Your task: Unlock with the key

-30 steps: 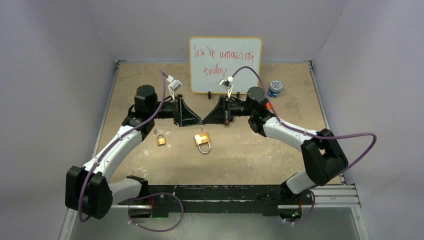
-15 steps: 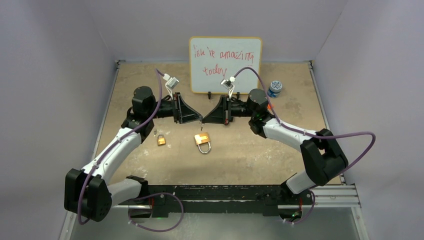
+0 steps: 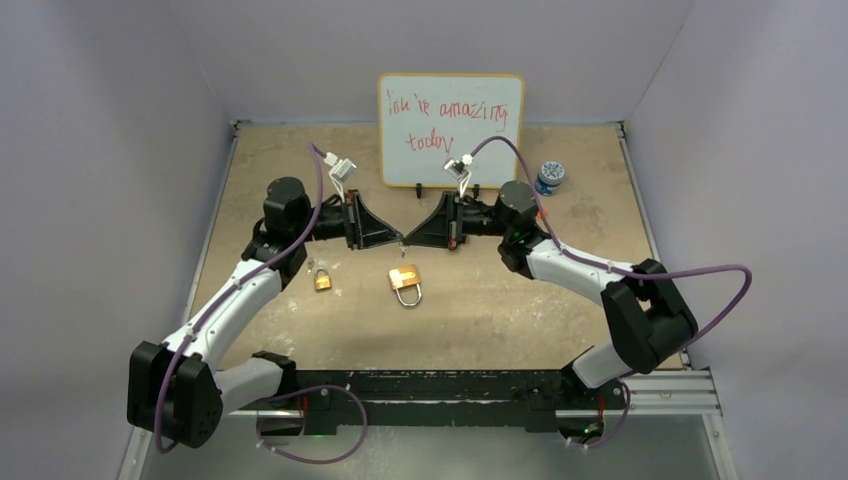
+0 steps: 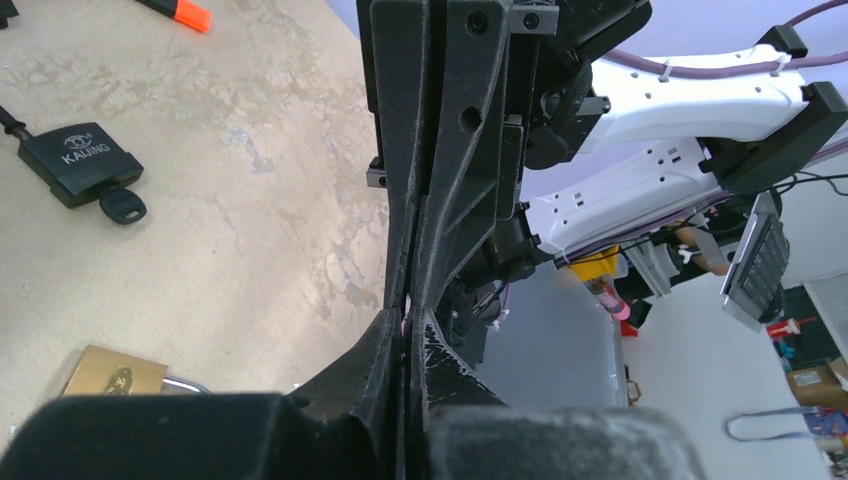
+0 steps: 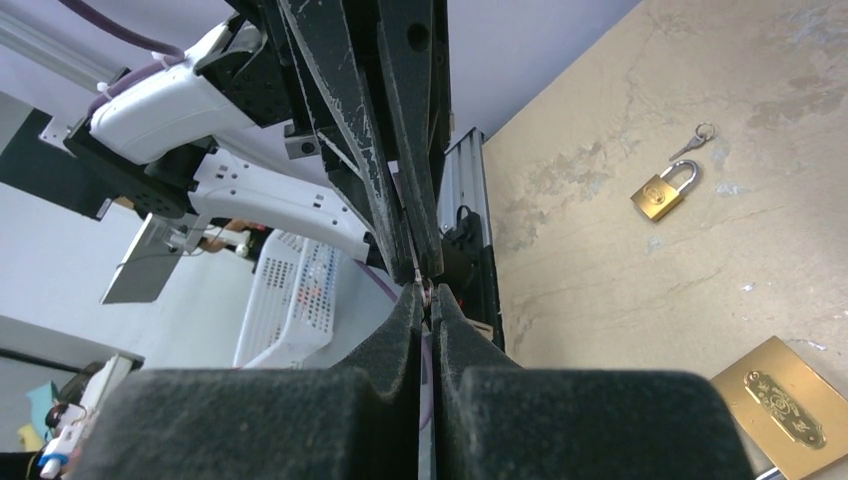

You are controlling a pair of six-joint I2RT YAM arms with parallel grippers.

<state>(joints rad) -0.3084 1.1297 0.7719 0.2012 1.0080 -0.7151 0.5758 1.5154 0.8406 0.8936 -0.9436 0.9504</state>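
Observation:
My left gripper (image 3: pixel 398 240) and right gripper (image 3: pixel 409 240) meet tip to tip above the middle of the table. Both are shut on a small metal key (image 5: pixel 424 289), which shows only as a sliver between the tips. In the left wrist view the left gripper (image 4: pixel 405 320) has its jaws pressed together against the right gripper's fingers (image 4: pixel 430 150). A large brass padlock (image 3: pixel 405 284) lies on the table just below the tips; it also shows in the right wrist view (image 5: pixel 785 405) and the left wrist view (image 4: pixel 112 372).
A small brass padlock (image 3: pixel 322 279) with a loose key (image 5: pixel 692 142) lies left of centre. A black padlock (image 4: pixel 78 160) with a key in it and an orange marker (image 4: pixel 182 13) lie by the right arm. A whiteboard (image 3: pixel 450 115) and a small jar (image 3: pixel 549 177) stand behind.
The left arm's wrist and elbow have shifted slightly left and back. The left gripper has closed and the right one stays shut, tip to tip, over the large padlock.

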